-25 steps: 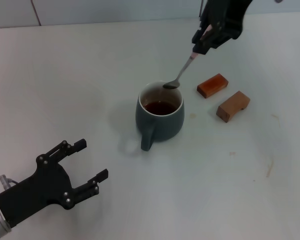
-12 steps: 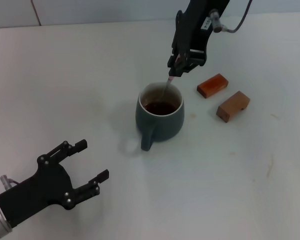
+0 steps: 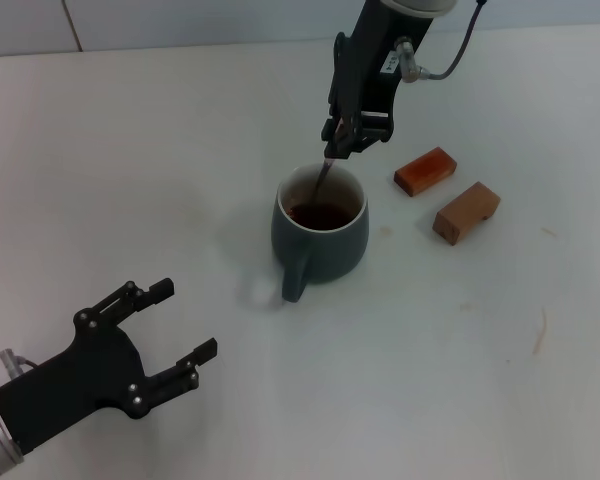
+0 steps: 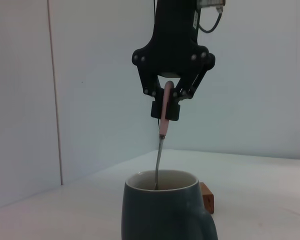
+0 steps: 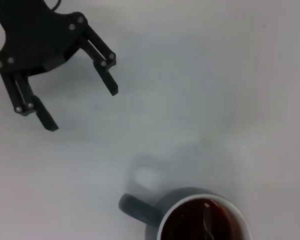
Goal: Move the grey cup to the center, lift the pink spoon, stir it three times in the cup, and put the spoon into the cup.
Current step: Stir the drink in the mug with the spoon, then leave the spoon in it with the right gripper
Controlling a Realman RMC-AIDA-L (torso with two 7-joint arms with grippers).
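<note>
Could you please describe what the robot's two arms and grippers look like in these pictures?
Both grippers are matte black. The left gripper has a flat plate body with small silver screws, thin linkage fingers, and a silver metal wrist. The right gripper has the same black linkage build, a small white label and a grey cable looping off its wrist.

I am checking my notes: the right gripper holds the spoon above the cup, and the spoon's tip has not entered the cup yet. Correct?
Not quite. The right gripper holds the spoon, but its tip is already inside the cup, in the dark liquid, as the right wrist view shows.
</note>
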